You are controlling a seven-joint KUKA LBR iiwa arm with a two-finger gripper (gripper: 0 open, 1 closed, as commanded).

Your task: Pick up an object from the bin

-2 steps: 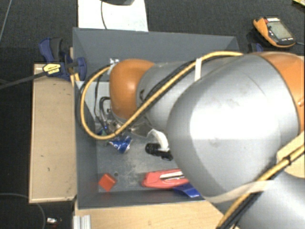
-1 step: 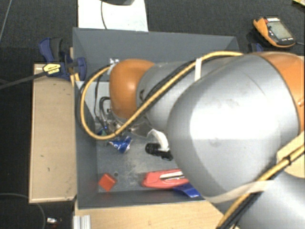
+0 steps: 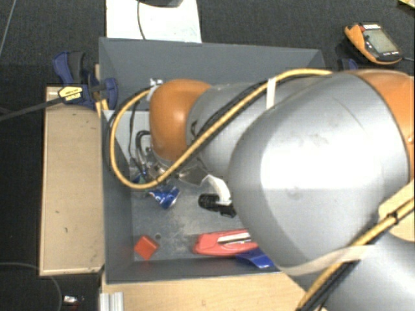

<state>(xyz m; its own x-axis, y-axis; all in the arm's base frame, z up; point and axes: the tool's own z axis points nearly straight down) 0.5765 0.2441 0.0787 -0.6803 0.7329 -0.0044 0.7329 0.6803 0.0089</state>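
Bin: grey metal bin (image 3: pixel 117 238); we see its floor at the left and along the near wall.
Cable: yellow cable (image 3: pixel 111 149) loops from the wrist out toward the left wall and back under the gripper.
Gripper: metal gripper (image 3: pixel 148 170), low in the left part of the bin, beneath the rounded orange wrist cover (image 3: pixel 172 118).
Grip: we cannot tell whether it is spread or closed; cover and cable hide the tip.
Cube: small orange-red cube (image 3: pixel 145 247) in the near left corner, well apart from the gripper.
Nearest thing: crumpled blue-and-white piece (image 3: pixel 166 197) on the floor left of centre, just beside the gripper's lower end; we cannot tell if they touch.
Black piece: small black-and-white object (image 3: pixel 217 199), near the blue piece on its right, partly under the arm.
Red piece: flat red object with a pale stripe (image 3: pixel 224 242), lying along the near wall.
Blue piece: flat blue piece (image 3: pixel 260 260) at the red object's right end, half under the arm.
Arm: thick grey arm link (image 3: pixel 324 173) covers the bin's right side.
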